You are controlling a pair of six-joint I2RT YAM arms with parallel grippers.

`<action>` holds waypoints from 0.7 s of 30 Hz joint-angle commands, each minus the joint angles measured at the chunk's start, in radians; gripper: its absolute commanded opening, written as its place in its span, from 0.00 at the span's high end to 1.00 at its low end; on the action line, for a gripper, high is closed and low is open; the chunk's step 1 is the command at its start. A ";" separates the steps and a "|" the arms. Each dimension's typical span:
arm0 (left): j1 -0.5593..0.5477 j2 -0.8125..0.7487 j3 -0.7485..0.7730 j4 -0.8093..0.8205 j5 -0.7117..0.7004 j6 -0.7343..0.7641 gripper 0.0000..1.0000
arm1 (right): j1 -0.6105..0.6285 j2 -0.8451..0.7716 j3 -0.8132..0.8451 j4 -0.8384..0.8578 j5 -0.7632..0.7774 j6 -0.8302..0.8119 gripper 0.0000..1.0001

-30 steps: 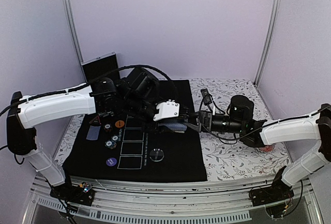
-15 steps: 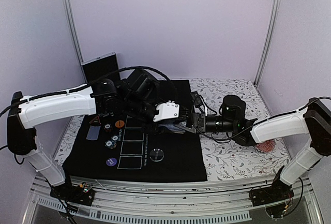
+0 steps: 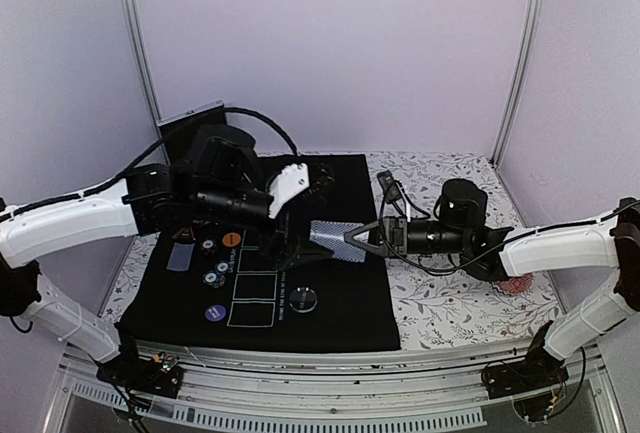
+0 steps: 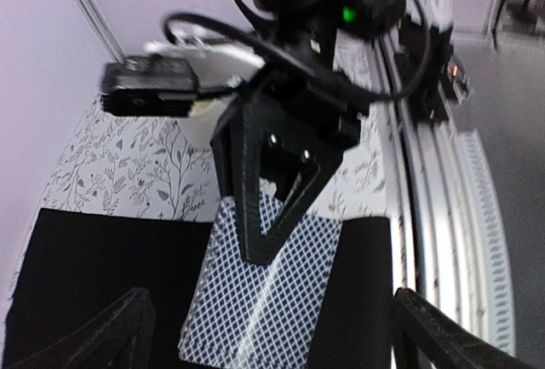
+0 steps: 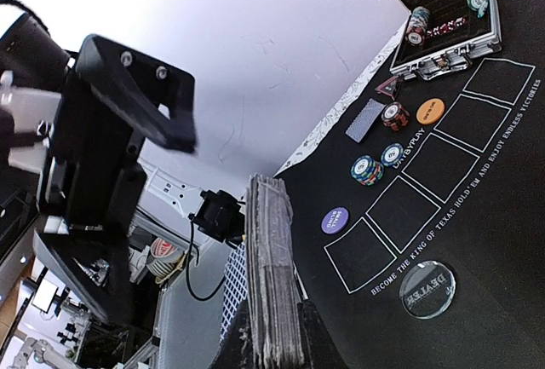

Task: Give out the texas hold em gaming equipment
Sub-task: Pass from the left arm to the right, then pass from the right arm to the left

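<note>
A deck of playing cards point(image 3: 333, 231) with lattice backs hangs over the black mat, and my right gripper point(image 3: 354, 236) is shut on its right end. In the right wrist view the deck point(image 5: 272, 267) stands edge-on, clamped in my right gripper point(image 5: 277, 339). My left gripper point(image 3: 307, 217) is open just left of the deck, touching nothing. From the left wrist I see the deck point(image 4: 255, 301) pinched by the right gripper point(image 4: 262, 245), with my left gripper point(image 4: 268, 343) spread wide around it. An orange disc point(image 5: 430, 111), purple disc point(image 5: 335, 220), clear dealer disc point(image 5: 427, 289), chip stacks point(image 5: 368, 169), red triangle point(image 5: 389, 87) and single card point(image 5: 368, 119) lie on the mat.
An open case point(image 5: 443, 37) with more chips stands at the mat's point(image 3: 340, 323) back left. White card boxes are printed down the mat. A floral cloth point(image 3: 450, 308) covers the table to the right, with a small reddish dish point(image 3: 516, 284) by the right arm.
The left gripper has opened, let go of the deck and drawn back to the left. The right gripper has shut on the deck and now holds it alone.
</note>
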 commanded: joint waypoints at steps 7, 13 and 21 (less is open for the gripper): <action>0.247 -0.153 -0.273 0.355 0.215 -0.705 0.21 | 0.003 -0.052 0.011 -0.112 0.047 -0.124 0.98; 0.245 -0.120 -0.395 0.555 0.250 -0.824 0.07 | 0.021 -0.034 0.033 -0.109 0.046 -0.132 0.98; 0.208 -0.024 -0.438 0.666 0.287 -0.872 0.09 | 0.025 -0.006 0.049 -0.096 0.035 -0.134 0.98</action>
